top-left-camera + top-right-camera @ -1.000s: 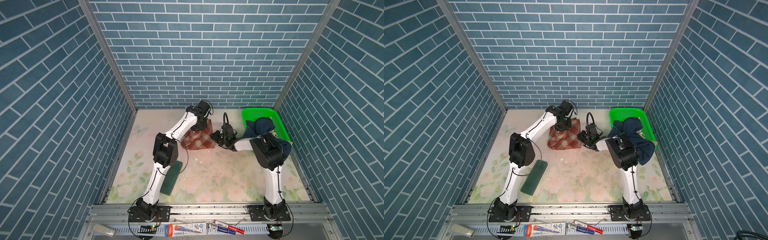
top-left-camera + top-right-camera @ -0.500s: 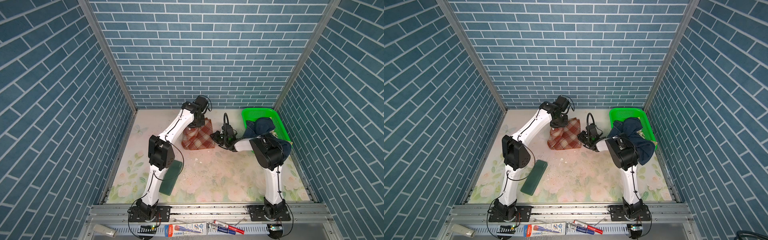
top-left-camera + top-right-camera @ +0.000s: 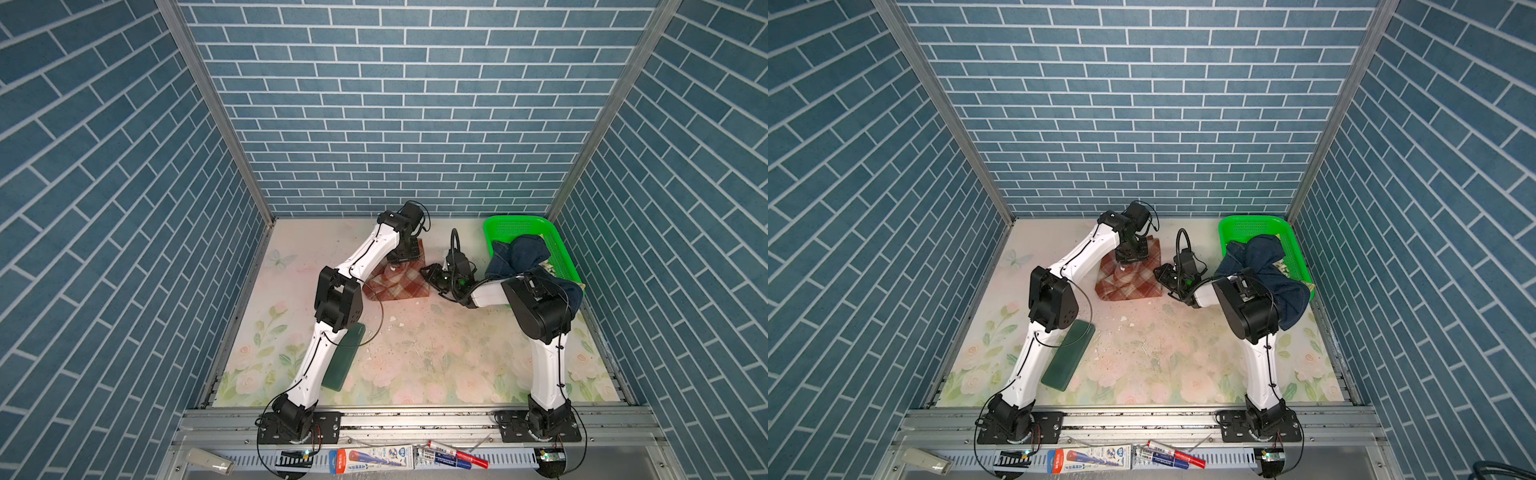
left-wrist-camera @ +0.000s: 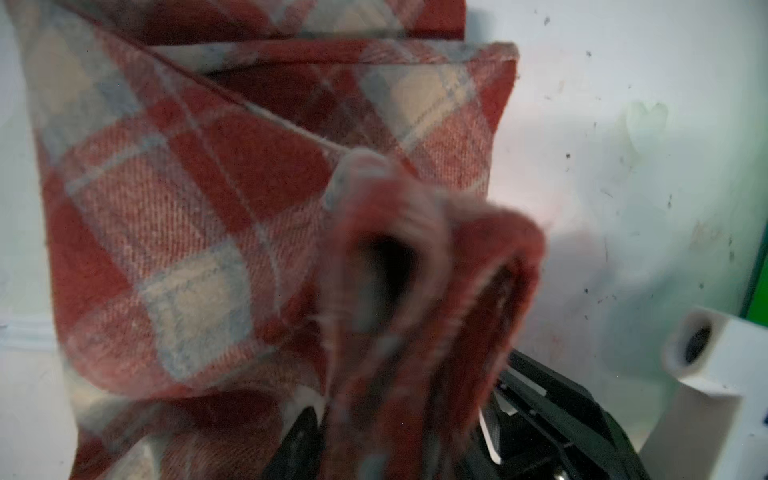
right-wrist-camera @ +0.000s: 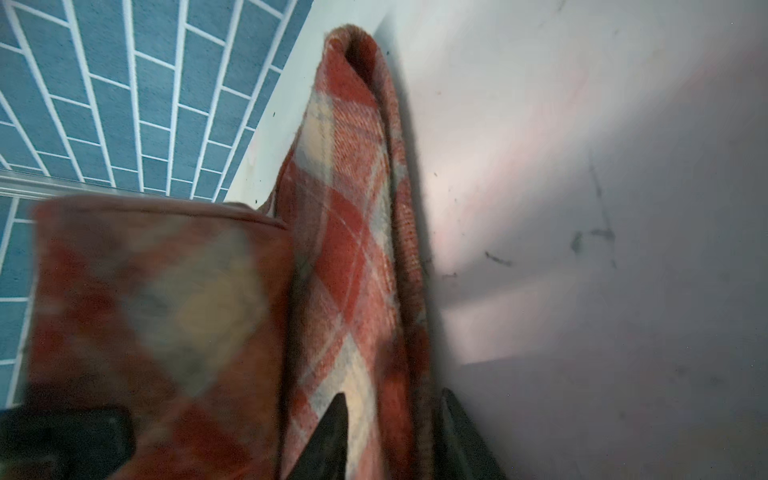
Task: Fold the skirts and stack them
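Left fingers (image 4: 300,441) are closed on a raised fold of the plaid skirt (image 3: 400,286). Right fingers (image 5: 330,440) are part open astride the skirt's folded edge; pinching or not, I can't tell.

Front to back now: the dark green pad (image 3: 345,362) lies near the bench's (image 3: 436,353) front left. Towards the far edge, mid-bench, the plaid sits folded into a compact wedge, so skirt one looks nearly done.

In the far right corner is the green mesh basket (image 3: 515,220). The denim skirt (image 3: 528,253) spills over its rim, unfolded, with what looks like the lemon-print skirt (image 3: 1282,264) peeking beside it. Two to go, no stack yet.
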Controlling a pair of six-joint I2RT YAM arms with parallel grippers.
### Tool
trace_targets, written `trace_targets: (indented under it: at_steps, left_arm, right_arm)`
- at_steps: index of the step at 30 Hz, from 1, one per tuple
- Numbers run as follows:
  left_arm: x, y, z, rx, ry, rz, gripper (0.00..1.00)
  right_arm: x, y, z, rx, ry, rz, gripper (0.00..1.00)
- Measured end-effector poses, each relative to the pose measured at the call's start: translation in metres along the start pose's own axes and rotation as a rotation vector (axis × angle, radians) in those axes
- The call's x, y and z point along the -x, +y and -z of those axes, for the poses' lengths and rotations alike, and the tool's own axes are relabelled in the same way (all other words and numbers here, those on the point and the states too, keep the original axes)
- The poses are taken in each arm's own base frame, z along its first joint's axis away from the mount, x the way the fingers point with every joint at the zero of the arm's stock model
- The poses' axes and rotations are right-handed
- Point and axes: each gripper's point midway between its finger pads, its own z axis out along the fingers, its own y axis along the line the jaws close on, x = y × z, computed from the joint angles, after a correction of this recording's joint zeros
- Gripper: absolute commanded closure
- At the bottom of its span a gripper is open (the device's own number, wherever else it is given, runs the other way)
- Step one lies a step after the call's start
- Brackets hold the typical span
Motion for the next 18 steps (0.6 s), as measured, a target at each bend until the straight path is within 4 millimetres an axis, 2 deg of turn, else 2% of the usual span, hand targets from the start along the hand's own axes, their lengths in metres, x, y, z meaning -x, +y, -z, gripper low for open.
trace_targets:
  at_steps: [1, 5, 7, 12, 15, 18]
  left_arm:
    - [0.0, -0.002, 0.0, -0.007, 0.0, 0.0, 0.01]
    - [0.005, -0.017, 0.018, -0.081, -0.039, 0.012, 0.0]
    - [0.008, -0.024, 0.036, -0.128, -0.064, 0.014, 0.0]
    - [0.024, -0.036, 0.099, -0.241, -0.162, 0.003, 0.0]
    - [0.025, -0.023, 0.119, -0.248, -0.192, -0.006, 0.01]
    - [0.016, 0.007, 0.116, -0.215, -0.176, 0.007, 0.0]
  right_arm:
    - [0.0, -0.001, 0.003, -0.002, -0.001, -0.003, 0.55]
    - [0.005, -0.009, 0.013, -0.012, -0.014, -0.015, 0.54]
    - [0.01, -0.014, 0.017, -0.017, -0.025, -0.023, 0.54]
    - [0.023, -0.028, 0.031, -0.042, -0.055, -0.042, 0.54]
    - [0.026, -0.035, 0.041, -0.07, -0.061, -0.04, 0.54]
    - [0.026, -0.039, 0.046, -0.097, -0.048, -0.021, 0.53]
